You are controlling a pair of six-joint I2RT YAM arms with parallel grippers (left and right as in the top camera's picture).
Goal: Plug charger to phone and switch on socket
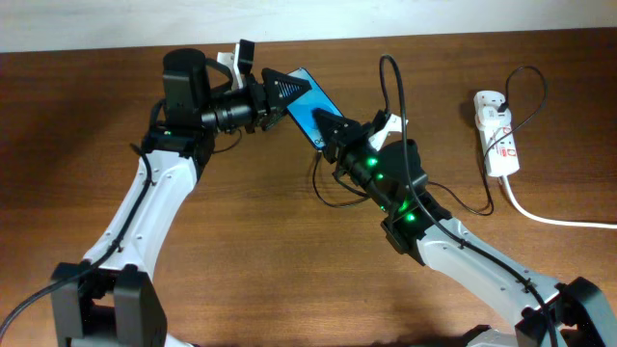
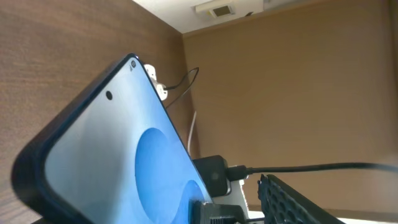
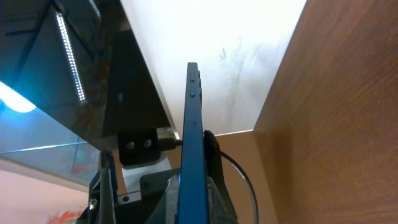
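The phone (image 1: 308, 99), its blue screen lit, is held tilted above the table between both arms. My right gripper (image 1: 330, 130) is shut on its lower end; in the right wrist view the phone (image 3: 191, 118) stands edge-on, clamped between the fingers (image 3: 193, 199). My left gripper (image 1: 287, 89) is at the phone's upper end. In the left wrist view the screen (image 2: 118, 155) fills the lower left and my mesh finger (image 2: 298, 199) stands apart from it. The white socket (image 1: 496, 133) lies at the far right. The thin black charger (image 1: 482, 210) trails from it across the table; its plug tip is hidden.
The socket's thick white cord (image 1: 559, 220) runs off the right edge. The socket and thin cable show far off in the left wrist view (image 2: 157, 84). The right arm's thicker black cable (image 1: 390, 82) arcs above the phone. The table's back edge meets a white wall.
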